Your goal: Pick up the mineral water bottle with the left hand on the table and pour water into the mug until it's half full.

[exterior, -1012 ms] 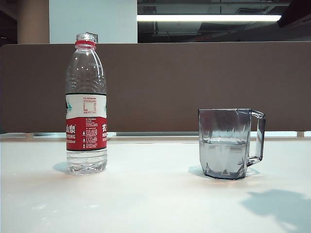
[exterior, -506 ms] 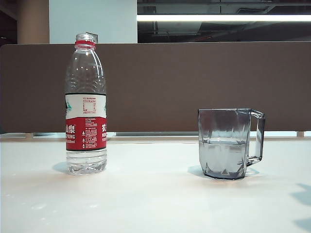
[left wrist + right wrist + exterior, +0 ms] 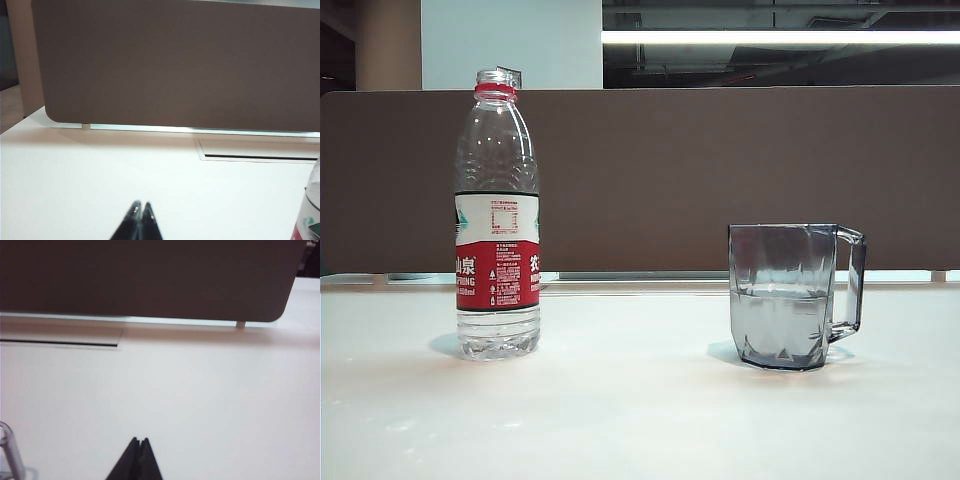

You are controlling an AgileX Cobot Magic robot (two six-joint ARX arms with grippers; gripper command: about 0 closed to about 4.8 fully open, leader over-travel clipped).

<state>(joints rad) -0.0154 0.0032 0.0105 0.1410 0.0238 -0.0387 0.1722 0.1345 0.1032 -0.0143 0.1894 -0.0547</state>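
Observation:
The mineral water bottle (image 3: 497, 215) stands upright and uncapped on the left of the white table (image 3: 640, 410), with only a little water at its base. The grey-tinted faceted mug (image 3: 790, 295) stands to the right, its handle pointing right, with water (image 3: 780, 320) up to about half its height. Neither gripper shows in the exterior view. In the left wrist view my left gripper (image 3: 139, 206) is shut and empty over bare table, well apart from the bottle's edge (image 3: 310, 210). My right gripper (image 3: 139, 440) is shut and empty, with a sliver of the mug (image 3: 9, 450) off to one side.
A brown partition (image 3: 720, 180) runs along the table's far edge. A cable slot (image 3: 260, 150) is set into the tabletop near it, and the slot (image 3: 60, 337) shows in the right wrist view too.
The shadow at the table's front right has slid off to the right and is gone. The bottle and the mug have stayed put.

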